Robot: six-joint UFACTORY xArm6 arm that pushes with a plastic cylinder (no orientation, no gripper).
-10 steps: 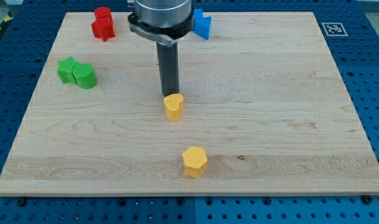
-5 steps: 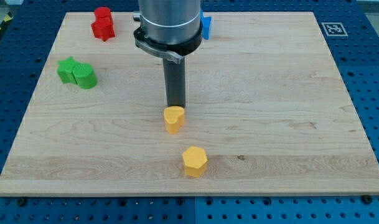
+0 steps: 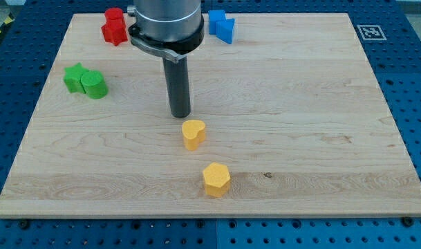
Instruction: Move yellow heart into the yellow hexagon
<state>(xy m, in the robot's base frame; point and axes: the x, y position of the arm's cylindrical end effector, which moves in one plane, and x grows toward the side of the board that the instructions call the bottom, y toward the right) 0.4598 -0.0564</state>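
My tip (image 3: 181,115) stands just above-left of the yellow heart (image 3: 193,133).

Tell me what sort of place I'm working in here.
Probably a lab test bench: a wooden board sits on a blue perforated table, with a printed tracking marker at the board's corner and small coloured blocks for pushing.

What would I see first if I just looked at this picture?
Probably the big dark rod coming down from the view's top, with my tip resting on the wooden board just above and a little left of the yellow heart. Right below the heart sits the yellow hexagon, with a gap between them. They stand out in the middle, while the other blocks sit far off near the edges.
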